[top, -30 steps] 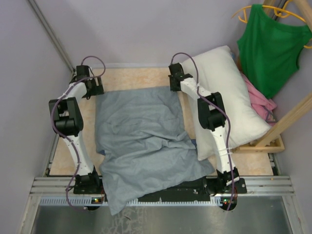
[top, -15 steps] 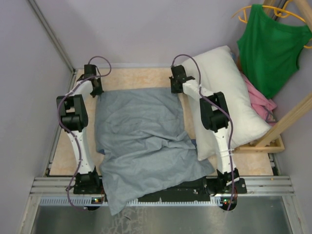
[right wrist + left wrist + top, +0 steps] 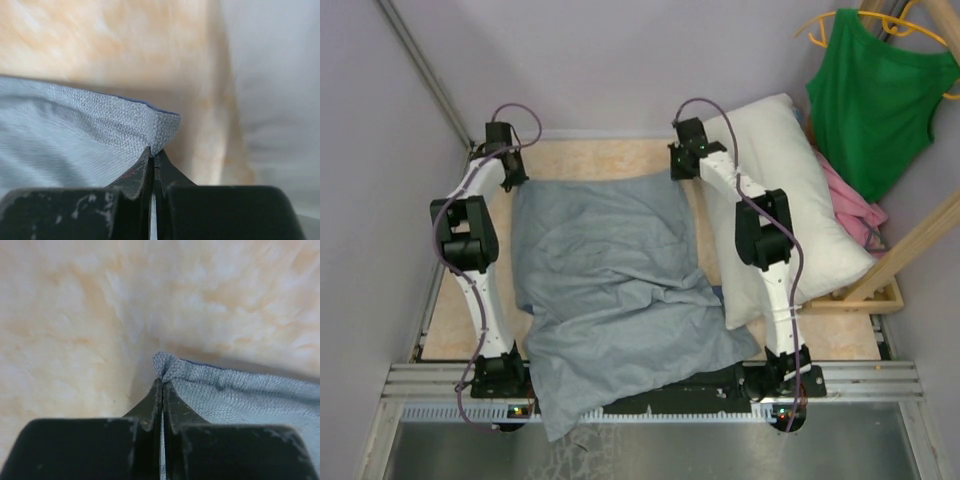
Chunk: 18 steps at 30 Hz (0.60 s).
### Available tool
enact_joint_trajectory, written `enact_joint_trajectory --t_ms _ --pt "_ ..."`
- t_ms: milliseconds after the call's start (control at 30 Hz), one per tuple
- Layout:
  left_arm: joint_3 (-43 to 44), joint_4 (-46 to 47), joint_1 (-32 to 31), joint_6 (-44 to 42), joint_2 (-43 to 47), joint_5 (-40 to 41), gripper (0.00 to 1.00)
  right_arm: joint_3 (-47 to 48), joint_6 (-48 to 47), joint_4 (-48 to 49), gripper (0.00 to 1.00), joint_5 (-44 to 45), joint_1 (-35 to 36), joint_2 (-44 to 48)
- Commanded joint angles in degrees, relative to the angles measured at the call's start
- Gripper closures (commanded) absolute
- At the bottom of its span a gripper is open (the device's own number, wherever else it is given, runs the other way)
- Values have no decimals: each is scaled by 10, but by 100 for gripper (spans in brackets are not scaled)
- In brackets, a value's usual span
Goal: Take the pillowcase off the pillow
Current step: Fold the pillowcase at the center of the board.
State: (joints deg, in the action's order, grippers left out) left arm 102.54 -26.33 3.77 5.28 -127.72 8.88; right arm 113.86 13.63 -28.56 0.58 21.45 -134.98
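Jaws clamped shut on its two far corners, the left arm (image 3: 470, 240) and right arm (image 3: 760, 230) have drawn the pillowcase (image 3: 610, 270) slightly toward the frame's top, flattening it on the worktop (image 3: 590, 160); the bare pillow (image 3: 790, 170) lies at right, so removal looks done.

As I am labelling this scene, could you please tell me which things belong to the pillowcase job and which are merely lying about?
Part of the job:
- pale grey-blue cloth pillowcase
- plump white rectangular pillow
- left gripper and right gripper, each shut on a pillowcase corner

Just lying about:
- green fabric tank top, hanging up
- crumpled pink garment
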Motion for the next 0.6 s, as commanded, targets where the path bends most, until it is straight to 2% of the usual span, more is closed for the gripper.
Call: enact_joint_trajectory --t_ms 0,200,367,500,567 --pt "96 27 2 8 73 -4 100 170 -19 4 100 -17 -14 33" --pt "218 65 3 19 61 -9 100 285 -58 57 100 -16 -17 27" --pt "254 173 3 18 59 -29 100 305 -80 124 100 -16 -21 43" --pt "366 174 4 13 13 -46 100 350 -92 139 100 -28 -28 40" --pt "383 196 4 9 2 -46 100 352 -99 155 100 -33 -29 47"
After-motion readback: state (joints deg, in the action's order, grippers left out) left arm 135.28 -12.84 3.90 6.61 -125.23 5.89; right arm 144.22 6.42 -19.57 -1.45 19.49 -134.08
